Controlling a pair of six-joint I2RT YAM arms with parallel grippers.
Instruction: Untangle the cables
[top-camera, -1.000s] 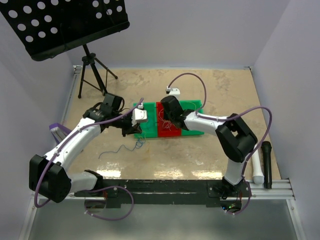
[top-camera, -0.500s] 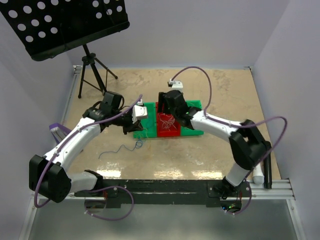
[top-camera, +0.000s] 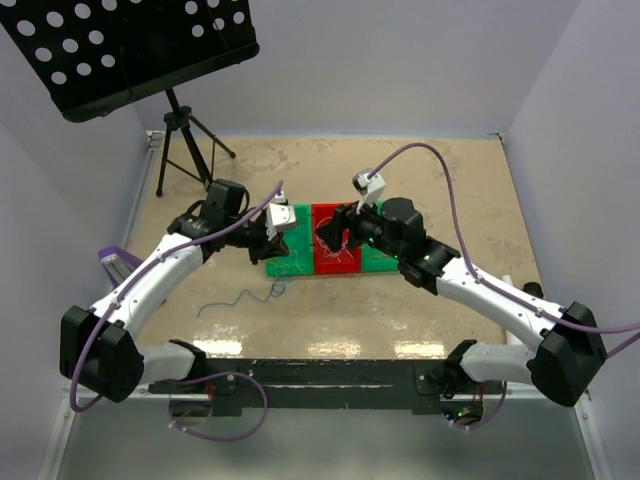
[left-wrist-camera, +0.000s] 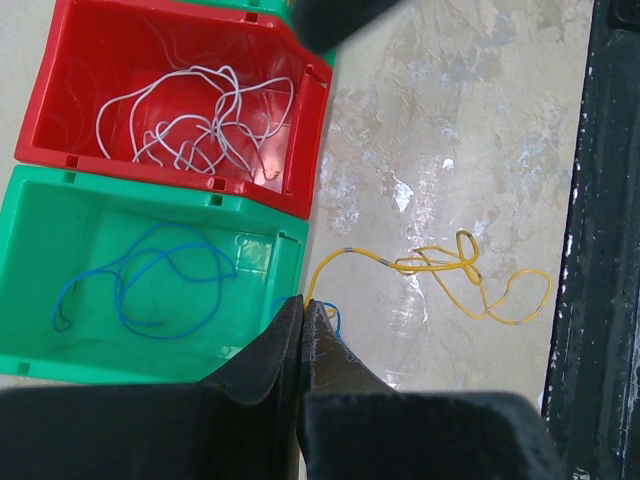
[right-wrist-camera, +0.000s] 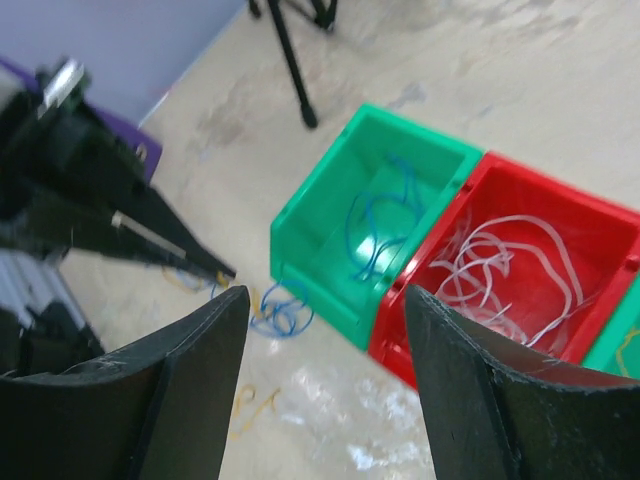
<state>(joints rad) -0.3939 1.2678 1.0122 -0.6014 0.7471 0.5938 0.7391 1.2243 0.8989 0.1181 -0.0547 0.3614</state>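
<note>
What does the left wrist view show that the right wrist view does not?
Only the left wrist view: the black rail and the yellow cable in full loops. Only the right wrist view: the tripod leg and the right gripper, jaws open. Both: the white cable in the red bin, the blue cable in the green bin.

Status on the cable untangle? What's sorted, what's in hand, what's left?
Done: curly white wires lie in the red plastic bin, a thin blue wire in the green plastic bin beside it. In hand: the shut left hand seems to pinch one end of the thin yellow wire, otherwise knotted on the table; right hand open, empty. Left: that wire and a loose blue tangle outside the green bin.
</note>
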